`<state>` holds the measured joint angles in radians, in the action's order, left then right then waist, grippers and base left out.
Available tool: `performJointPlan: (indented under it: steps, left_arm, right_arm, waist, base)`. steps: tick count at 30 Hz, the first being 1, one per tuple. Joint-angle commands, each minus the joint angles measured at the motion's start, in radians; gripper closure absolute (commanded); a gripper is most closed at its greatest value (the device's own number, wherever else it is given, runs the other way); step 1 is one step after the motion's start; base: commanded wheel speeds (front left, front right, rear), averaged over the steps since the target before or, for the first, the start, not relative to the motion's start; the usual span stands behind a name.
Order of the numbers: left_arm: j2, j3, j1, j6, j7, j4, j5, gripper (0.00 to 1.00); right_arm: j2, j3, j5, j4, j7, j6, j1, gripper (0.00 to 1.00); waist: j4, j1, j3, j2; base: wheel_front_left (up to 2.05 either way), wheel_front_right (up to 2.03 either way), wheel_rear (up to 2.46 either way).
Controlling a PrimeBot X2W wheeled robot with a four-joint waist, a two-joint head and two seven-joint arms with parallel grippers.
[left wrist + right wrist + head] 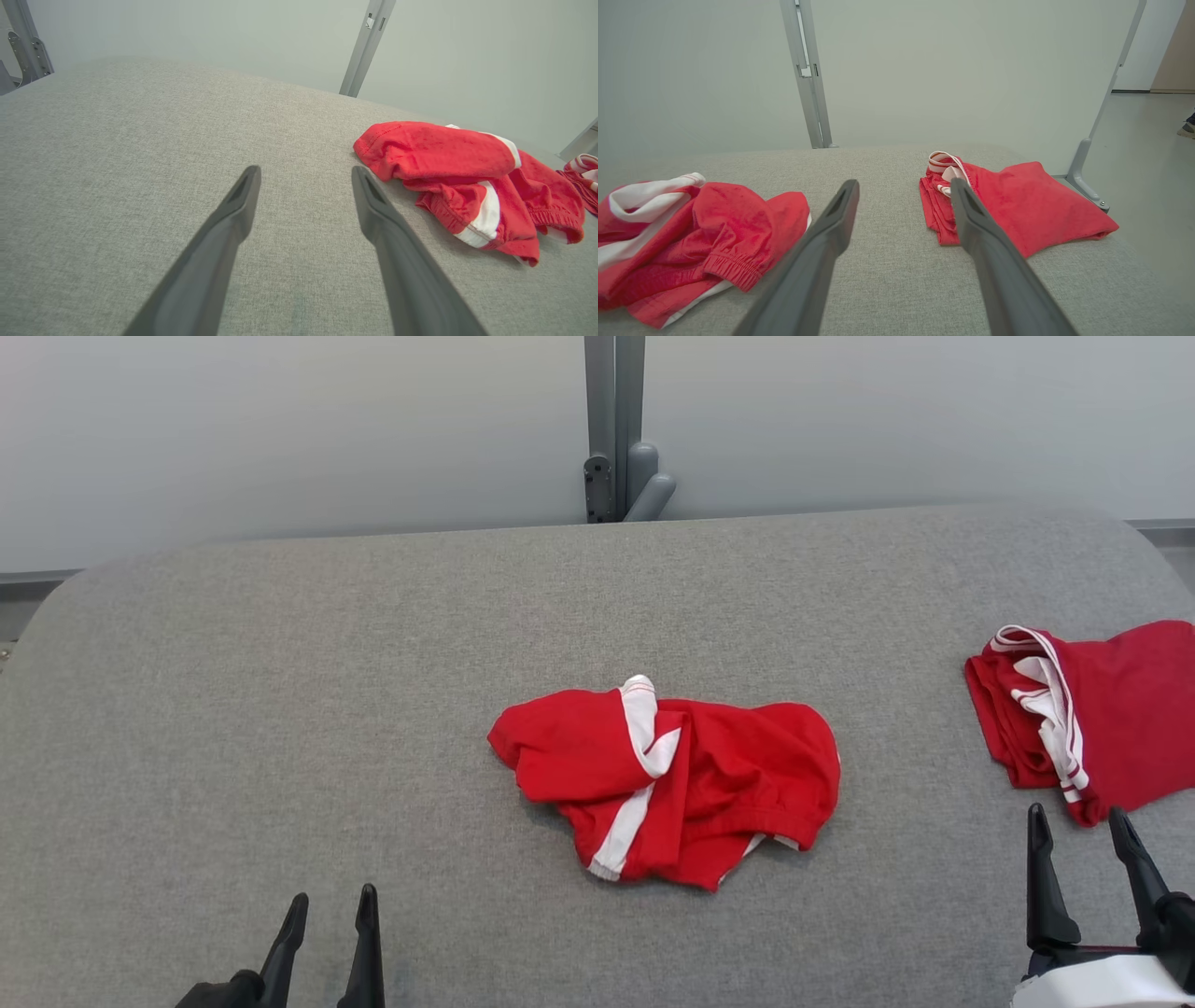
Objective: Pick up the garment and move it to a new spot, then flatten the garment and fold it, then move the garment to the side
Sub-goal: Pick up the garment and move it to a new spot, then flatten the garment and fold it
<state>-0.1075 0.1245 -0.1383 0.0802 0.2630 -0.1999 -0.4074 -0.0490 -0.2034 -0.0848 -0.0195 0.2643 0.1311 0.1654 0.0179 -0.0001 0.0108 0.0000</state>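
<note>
Crumpled red garment [667, 779] mid-worktop [280, 709], at 1 o'clock from my left tool [333, 893] and 10 o'clock from my right tool [1075, 810], both spread wide and empty; likely soft, light, floppy, so I'd pinch the elastic hem [789, 823] at its 5 o'clock edge.

left jaws spread, right jaws spread; empty

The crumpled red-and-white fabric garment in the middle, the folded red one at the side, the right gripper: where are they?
Crumpled red-and-white fabric garment [728, 775]: head view, red cloth near its middle.
Folded red garment [1134, 709]: head view, its flat red panel.
Right gripper [1075, 821]: head view, midway between its fingertips.
</note>
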Motion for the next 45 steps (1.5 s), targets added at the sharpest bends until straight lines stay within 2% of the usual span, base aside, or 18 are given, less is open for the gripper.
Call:
performJointPlan:
  steps: [1,15,28,33,35,45]
  left_arm:
    - [0.01,-0.017,-0.021,0.01,0.001,0.014,0.029,0.0]
    - [0.046,-0.07,-0.041,0.042,0.001,0.042,0.101,0.0]
    - [0.055,-0.081,-0.012,0.05,0.001,0.043,0.088,0.0]
    - [0.056,-0.023,0.059,0.05,0.001,0.014,0.096,0.0]
    - [0.056,0.044,0.128,0.046,-0.006,-0.013,0.086,0.0]
    - [0.055,0.272,0.359,-0.034,-0.155,-0.089,0.009,0.0]
  right_arm:
    - [-0.003,-0.001,0.014,-0.005,0.0,-0.001,0.017,0.0]
    - [-0.003,0.003,0.012,-0.018,0.0,-0.001,0.032,0.0]
    - [-0.003,0.01,0.007,-0.018,0.0,-0.001,0.017,0.0]
    - [-0.003,0.018,0.008,-0.017,0.0,-0.001,-0.001,0.0]
    - [-0.003,0.025,0.003,-0.016,0.0,-0.001,-0.009,0.0]
    - [-0.003,0.043,-0.02,-0.02,0.0,-0.001,-0.053,0.0]
  waist:
    - [-0.003,0.0001,-0.008,0.0]
    - [-0.003,0.0001,-0.028,0.0]
    - [-0.028,0.0001,-0.021,0.0]
    - [-0.049,0.0001,-0.009,0.0]
    - [-0.067,0.0001,-0.001,0.0]
    - [-0.163,0.0001,0.062,0.0]
  base:
    - [0.0,0.0,0.0]
    - [0.0,0.0,0.0]
    - [0.0,0.0,0.0]
    - [0.0,0.0,0.0]
    - [0.0,0.0,0.0]
    - [0.0,0.0,0.0]
